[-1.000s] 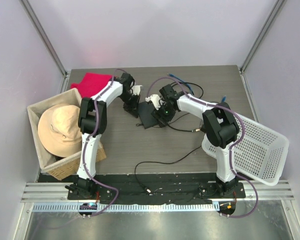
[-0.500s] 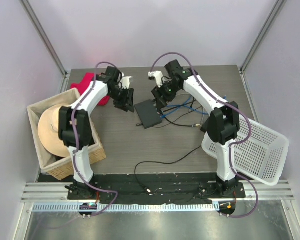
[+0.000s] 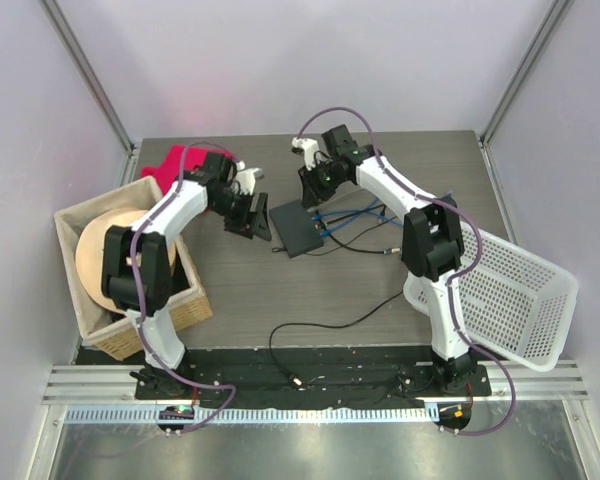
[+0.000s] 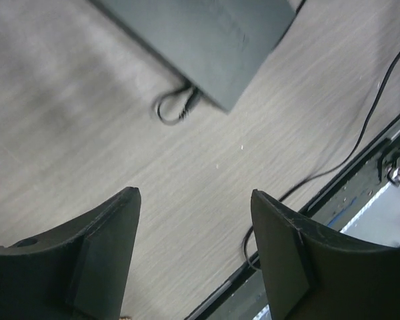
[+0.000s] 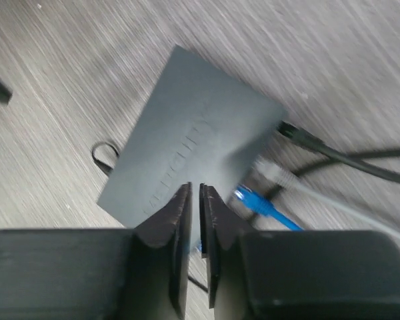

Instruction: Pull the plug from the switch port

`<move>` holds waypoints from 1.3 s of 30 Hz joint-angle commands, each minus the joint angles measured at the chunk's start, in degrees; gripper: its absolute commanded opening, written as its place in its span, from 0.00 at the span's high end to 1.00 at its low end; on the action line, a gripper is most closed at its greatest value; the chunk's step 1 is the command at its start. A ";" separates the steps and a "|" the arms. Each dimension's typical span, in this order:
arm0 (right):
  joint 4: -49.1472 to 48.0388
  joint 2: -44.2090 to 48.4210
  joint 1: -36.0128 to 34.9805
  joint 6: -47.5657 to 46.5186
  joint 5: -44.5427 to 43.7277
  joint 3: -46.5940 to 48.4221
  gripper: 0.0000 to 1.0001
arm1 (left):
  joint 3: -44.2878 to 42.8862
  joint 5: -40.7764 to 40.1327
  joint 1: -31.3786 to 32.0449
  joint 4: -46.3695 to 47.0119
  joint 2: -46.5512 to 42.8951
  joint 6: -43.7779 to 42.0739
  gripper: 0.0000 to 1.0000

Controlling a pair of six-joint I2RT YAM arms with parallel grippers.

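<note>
Above the table, left gripper hangs spread wide near the switch; right gripper hovers over it, nearly pinched together, seemingly empty; blue plug at its edge.

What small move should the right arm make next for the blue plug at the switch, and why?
Probably open the right pincer and lower it onto the blue plug. Its jaws stand nearly together above the switch, apparently gripping nothing, while the plug sits at the switch's edge, off to their side.
</note>
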State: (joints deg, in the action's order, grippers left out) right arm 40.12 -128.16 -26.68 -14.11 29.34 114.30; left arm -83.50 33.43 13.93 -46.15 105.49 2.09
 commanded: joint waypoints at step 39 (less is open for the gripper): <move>-3.29 -7.81 -0.83 5.06 -2.80 -6.90 0.99 | 15.04 -15.94 14.80 25.67 -5.04 -30.92 0.48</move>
State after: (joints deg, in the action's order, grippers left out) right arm 34.57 -133.08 -27.75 -8.60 30.44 109.60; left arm -66.04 18.48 28.16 -24.62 99.57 -28.16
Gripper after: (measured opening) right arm 0.039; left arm 0.532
